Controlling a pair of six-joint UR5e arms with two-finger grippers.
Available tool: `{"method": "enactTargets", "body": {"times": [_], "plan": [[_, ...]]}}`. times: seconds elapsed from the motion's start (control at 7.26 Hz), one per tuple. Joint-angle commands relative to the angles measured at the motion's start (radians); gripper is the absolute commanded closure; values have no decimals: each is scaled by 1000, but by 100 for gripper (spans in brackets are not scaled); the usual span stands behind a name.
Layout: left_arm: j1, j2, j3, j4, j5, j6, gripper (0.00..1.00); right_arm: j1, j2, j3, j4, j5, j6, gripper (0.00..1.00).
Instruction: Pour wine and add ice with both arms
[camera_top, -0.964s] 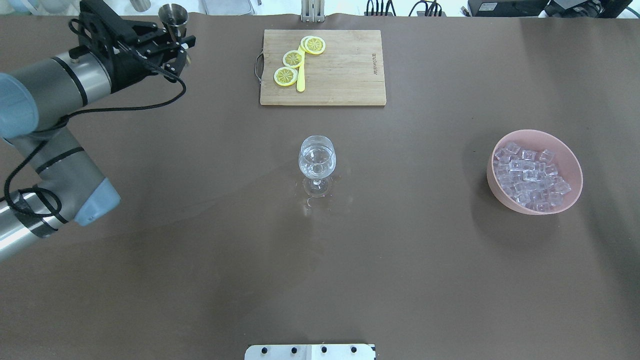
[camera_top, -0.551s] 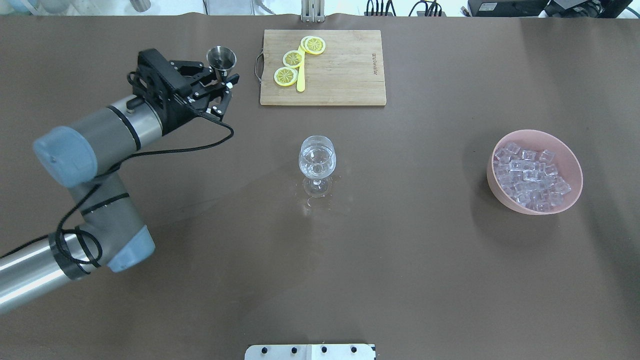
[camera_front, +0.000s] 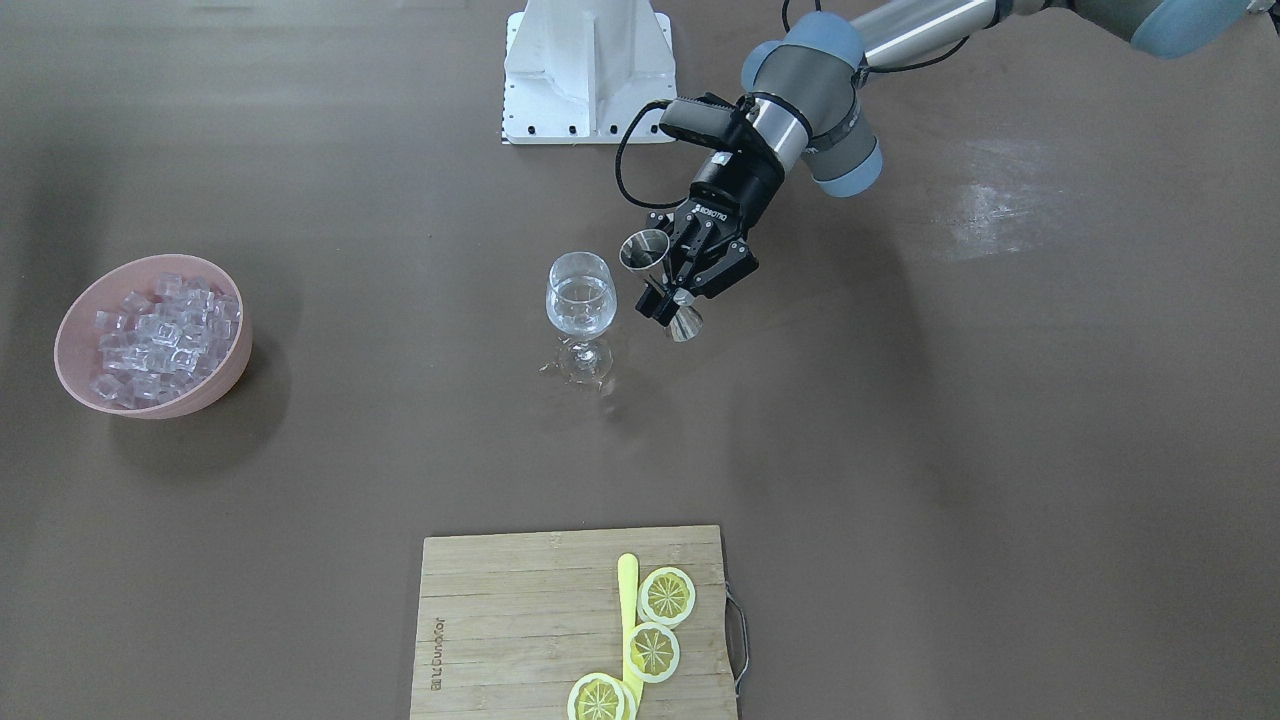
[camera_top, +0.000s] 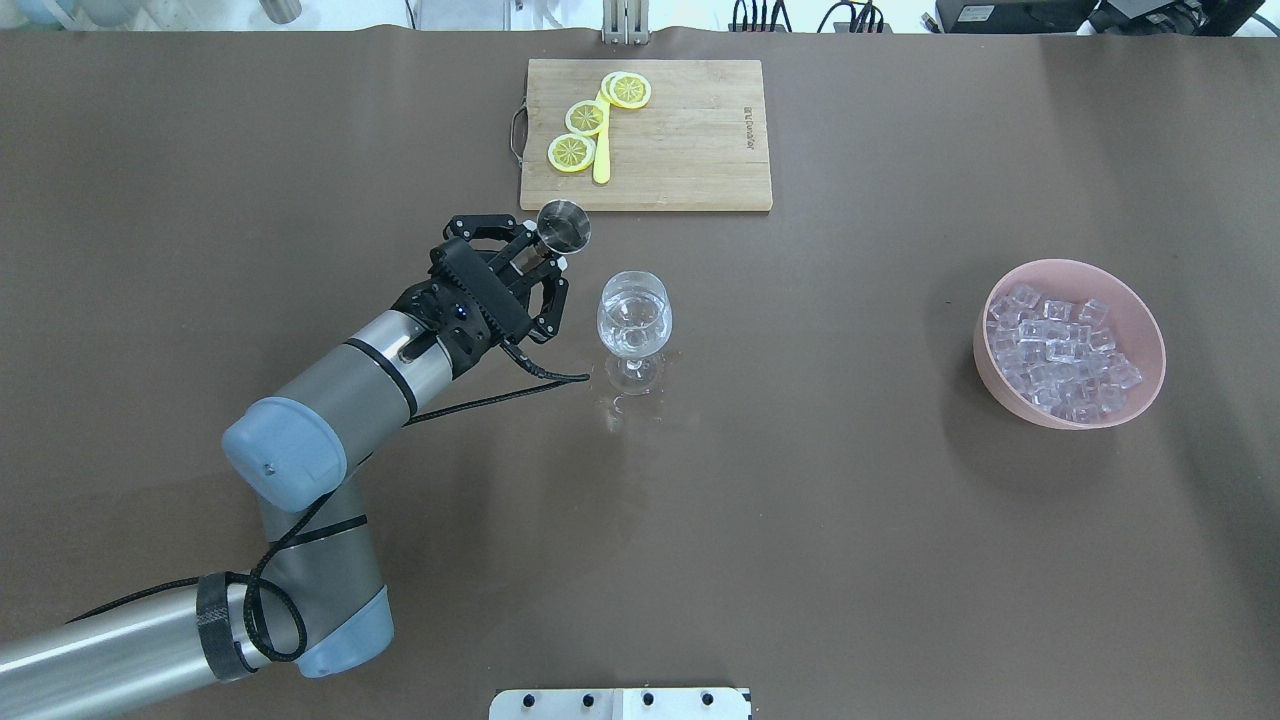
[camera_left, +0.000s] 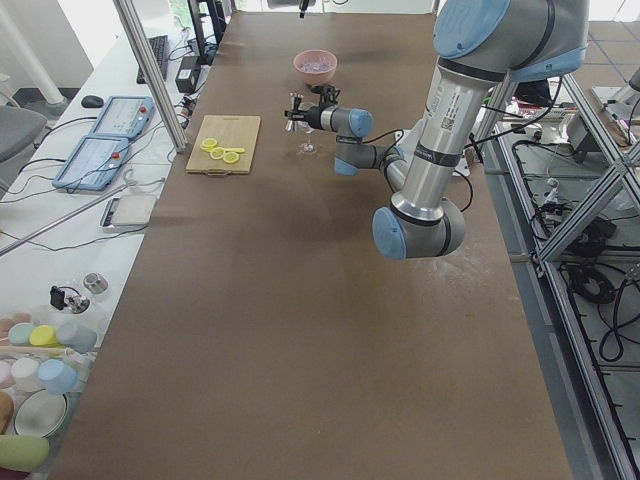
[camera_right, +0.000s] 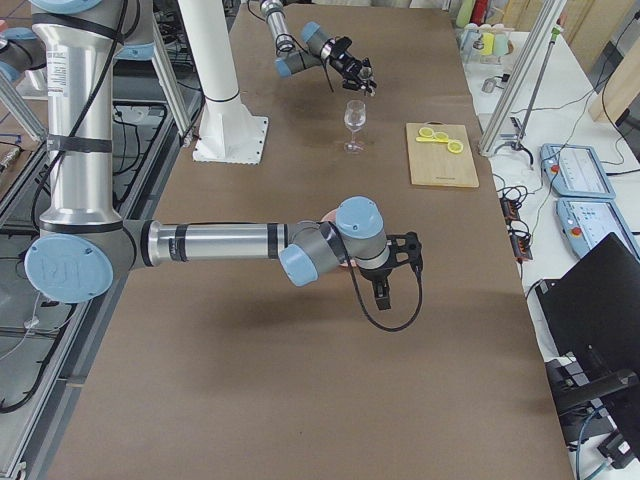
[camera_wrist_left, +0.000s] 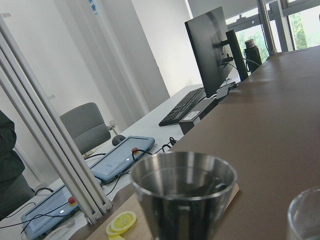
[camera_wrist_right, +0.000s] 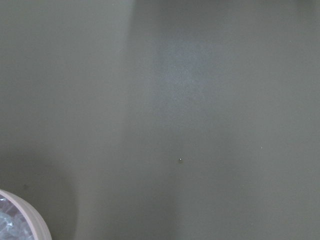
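Left black two-finger gripper (camera_front: 668, 292) clamps a double-cone steel jigger (camera_front: 645, 250) beside the clear stemmed glass (camera_front: 580, 290) (right gripper (camera_right: 383, 293): wide open).

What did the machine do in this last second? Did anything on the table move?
The left tool, holding the metal measuring cup, swung from the table's far left corner in to just beside the wine glass. Glass, ice bowl and cutting board stayed put.

The left gripper (camera_front: 668, 297) reads "ROBOTIQ" on its body; the cutting board (camera_front: 520, 600) stamp is illegible
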Motion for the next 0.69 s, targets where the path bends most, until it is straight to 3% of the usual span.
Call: {"method": "enactTargets", "body": {"times": [0.0, 0.55], "plan": [[3, -6, -18, 39, 4, 112, 100, 0, -9, 22, 0, 2, 25, 0], [5, -29, -40, 114, 36, 261, 100, 0, -7, 27, 0, 2, 33, 0]]}}
